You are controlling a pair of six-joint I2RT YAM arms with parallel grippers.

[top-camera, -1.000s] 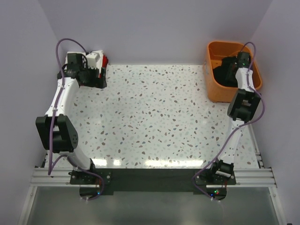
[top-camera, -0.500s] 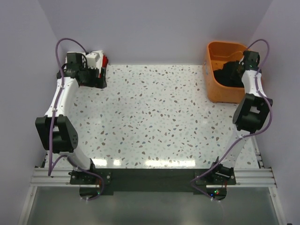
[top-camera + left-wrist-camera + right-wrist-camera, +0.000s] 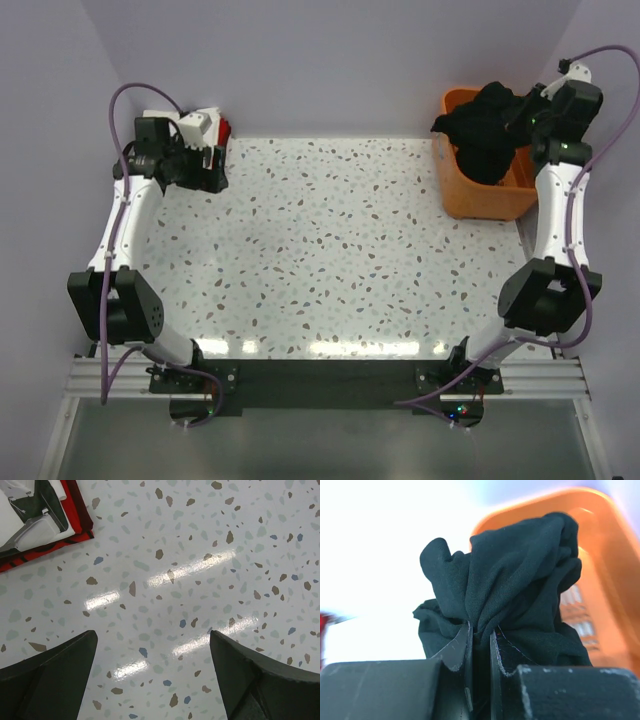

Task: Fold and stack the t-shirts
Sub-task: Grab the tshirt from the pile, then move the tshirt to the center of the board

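Note:
My right gripper point(image 3: 520, 117) is shut on the black t-shirt point(image 3: 484, 128) and holds it bunched above the orange basket point(image 3: 490, 200) at the back right. In the right wrist view the black cloth point(image 3: 515, 580) is pinched between the jaws of that gripper point(image 3: 481, 635). A folded white t-shirt with black print point(image 3: 27, 520) lies on a folded red t-shirt point(image 3: 50, 547) at the back left corner, also seen from above point(image 3: 208, 127). My left gripper point(image 3: 205, 170) is open and empty over bare table beside that stack, its fingers point(image 3: 50, 670) wide apart.
The speckled table point(image 3: 330, 250) spans the middle. Purple walls close in at the back and both sides. The basket stands at the table's back right corner.
My right gripper has risen out of the basket, lifting the black t-shirt with it. The left arm has shifted slightly away from the folded stack.

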